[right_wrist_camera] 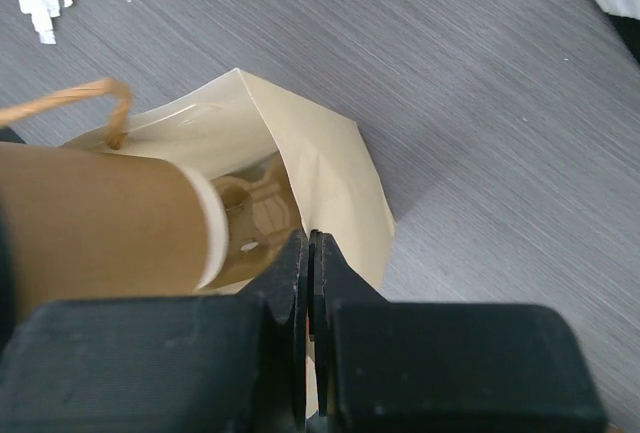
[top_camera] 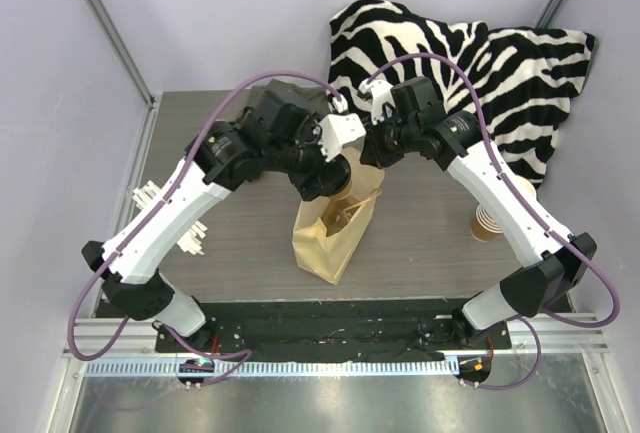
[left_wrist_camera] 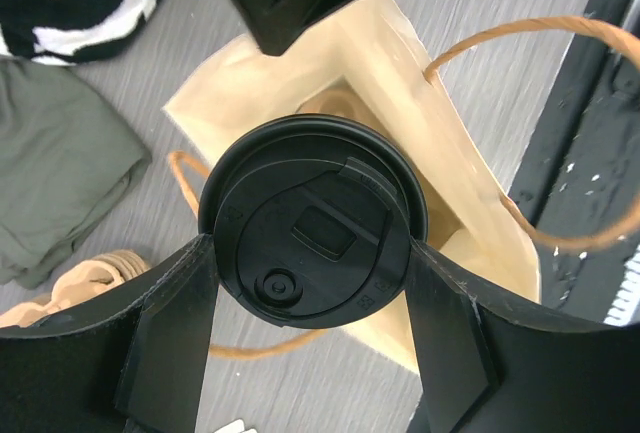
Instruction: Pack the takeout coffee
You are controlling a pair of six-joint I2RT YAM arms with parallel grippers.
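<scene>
The takeout coffee [left_wrist_camera: 312, 221], a brown paper cup with a black lid, hangs over the open mouth of a kraft paper bag [top_camera: 325, 243]. My left gripper [left_wrist_camera: 310, 243] is shut on it, one finger pressed against each side of the lid. From above, the cup [top_camera: 343, 193] shows just below the left gripper [top_camera: 325, 185]. In the right wrist view the cup's brown wall [right_wrist_camera: 100, 223] and white bottom rim are level with the bag's [right_wrist_camera: 330, 163] top edge. My right gripper [right_wrist_camera: 310, 243] is shut on that edge, holding the bag open. A pulp cup carrier [right_wrist_camera: 250, 208] lies inside the bag.
A stack of lidless brown cups [top_camera: 487, 221] stands at the right. A zebra-striped cloth [top_camera: 470, 63] lies at the back right, with a green cloth [left_wrist_camera: 60, 163] beside it. White strips [top_camera: 190, 238] lie at the left. A black mat [top_camera: 320, 313] runs along the near edge.
</scene>
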